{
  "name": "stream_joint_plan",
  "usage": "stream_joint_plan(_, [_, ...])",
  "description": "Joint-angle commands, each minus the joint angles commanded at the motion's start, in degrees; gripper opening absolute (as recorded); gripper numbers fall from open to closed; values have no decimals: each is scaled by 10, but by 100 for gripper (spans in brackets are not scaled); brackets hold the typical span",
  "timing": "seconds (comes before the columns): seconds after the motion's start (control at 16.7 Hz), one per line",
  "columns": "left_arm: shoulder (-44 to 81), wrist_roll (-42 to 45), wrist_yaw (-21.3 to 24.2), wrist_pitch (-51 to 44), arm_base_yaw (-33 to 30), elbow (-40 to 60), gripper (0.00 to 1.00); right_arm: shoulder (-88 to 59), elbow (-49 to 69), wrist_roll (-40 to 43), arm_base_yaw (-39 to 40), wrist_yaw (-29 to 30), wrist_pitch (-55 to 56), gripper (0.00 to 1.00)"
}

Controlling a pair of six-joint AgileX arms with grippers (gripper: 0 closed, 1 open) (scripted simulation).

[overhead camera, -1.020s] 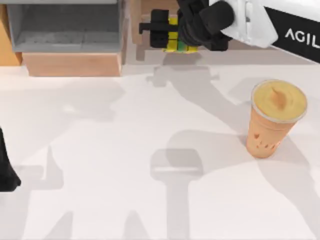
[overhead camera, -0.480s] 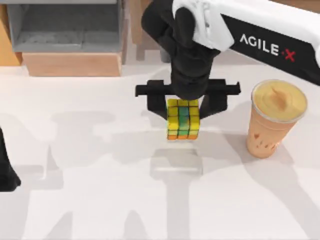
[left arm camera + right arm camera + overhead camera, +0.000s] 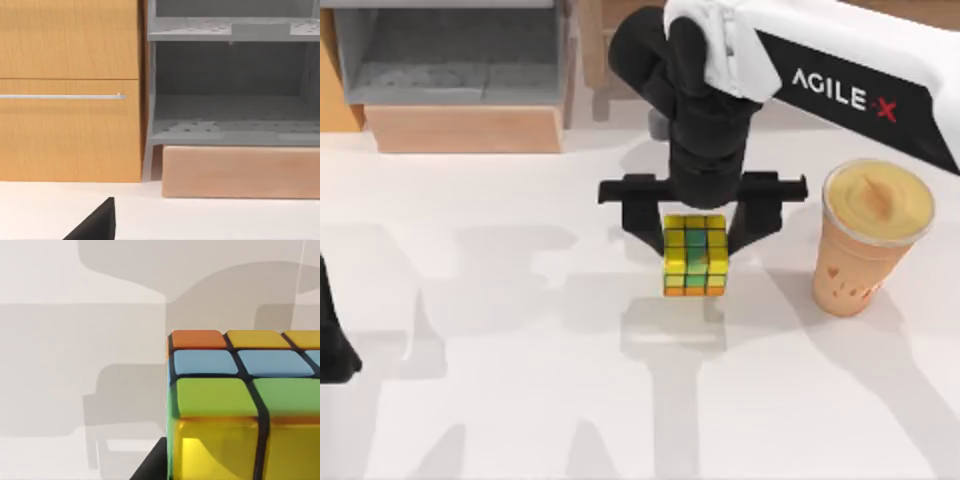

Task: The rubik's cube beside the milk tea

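In the top view my right gripper point(image 3: 696, 232) is shut on the rubik's cube point(image 3: 695, 256), a small yellow cube with green centre tiles and an orange row, held above the white table near its middle. The cube's shadow lies on the table just below it. The milk tea point(image 3: 868, 238), a tapered orange-tan cup with red hearts and a creamy top, stands upright to the cube's right, with a gap between them. The right wrist view has the cube point(image 3: 240, 405) close up over the tabletop. My left arm point(image 3: 332, 345) is parked at the table's left edge.
A grey shelf unit point(image 3: 450, 55) on a tan base stands at the back left, and the left wrist view faces the shelf point(image 3: 232, 90) beside a wooden cabinet point(image 3: 70, 90). Open white tabletop spreads across the front and left.
My right arm has brought the cube from the back of the table forward to the middle, then shifted it slightly right and lower toward the cup. The milk tea has not moved.
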State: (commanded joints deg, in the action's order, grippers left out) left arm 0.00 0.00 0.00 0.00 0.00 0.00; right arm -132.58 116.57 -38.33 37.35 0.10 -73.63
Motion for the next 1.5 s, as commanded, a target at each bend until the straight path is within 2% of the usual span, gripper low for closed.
stream_joint_plan(1.5, [0, 0, 0, 0, 0, 0, 100, 2, -29, 0, 0, -1, 41, 0])
